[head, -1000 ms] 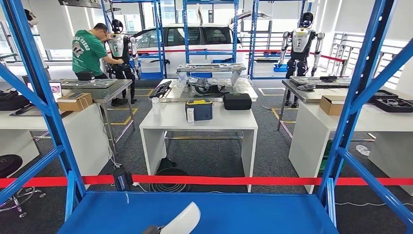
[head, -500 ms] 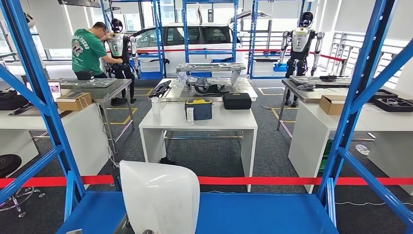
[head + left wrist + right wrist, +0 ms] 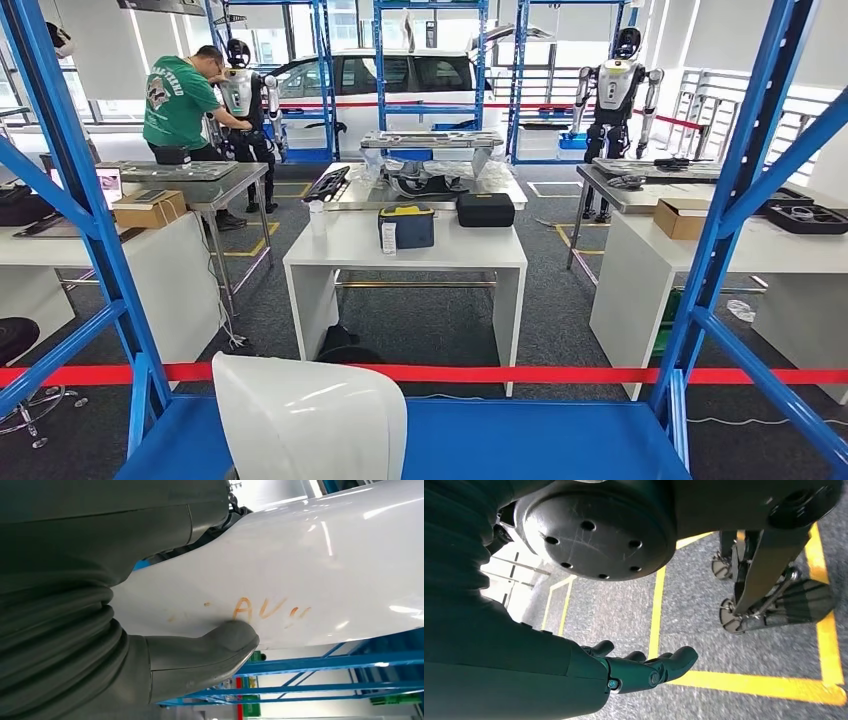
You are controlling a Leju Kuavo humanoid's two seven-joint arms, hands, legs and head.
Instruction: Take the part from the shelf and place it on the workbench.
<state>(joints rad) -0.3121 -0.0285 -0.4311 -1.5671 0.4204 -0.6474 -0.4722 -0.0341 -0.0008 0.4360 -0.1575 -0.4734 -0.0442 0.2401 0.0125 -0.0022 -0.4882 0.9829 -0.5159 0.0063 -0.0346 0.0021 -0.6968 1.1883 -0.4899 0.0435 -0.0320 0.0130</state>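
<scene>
part: white curved shell [image 3: 310,420], low in head view over the near edge of the blue shelf [image 3: 540,440]; orange scrawl on its glossy face in left wrist view
left hand: [image 3: 150,645] grasping the part, thick grey thumb pressed on the white face just by the orange marks; other fingers hidden behind the shell
right hand: [image 3: 644,670] released, fingers spread and nearly straight, holding nothing, hanging over grey carpet with yellow floor lines [image 3: 656,615]
in the way: red tape [image 3: 560,374] strung across just beyond the shelf; blue uprights [image 3: 80,200] and slanted braces frame both sides
open room: wide gap between the uprights, grey carpet aisles either side of the middle table
white tabletop: [image 3: 410,250] straight ahead past the tape, carrying a blue-yellow bag [image 3: 407,226], a black case [image 3: 485,209] beside it and a small white cup; near edge bare
left tabletop: cardboard box [image 3: 147,209], closed, contents cannot tell
right tabletop: closed cardboard box [image 3: 680,217], inside not readable; black tray [image 3: 810,216] with a ring-like piece in it
behind: steel table with wrapped parts, white car [image 3: 400,80], more blue racks
others: person in green shirt [image 3: 178,105] beside a standing robot [image 3: 240,100]; second robot [image 3: 618,85] standing far right
</scene>
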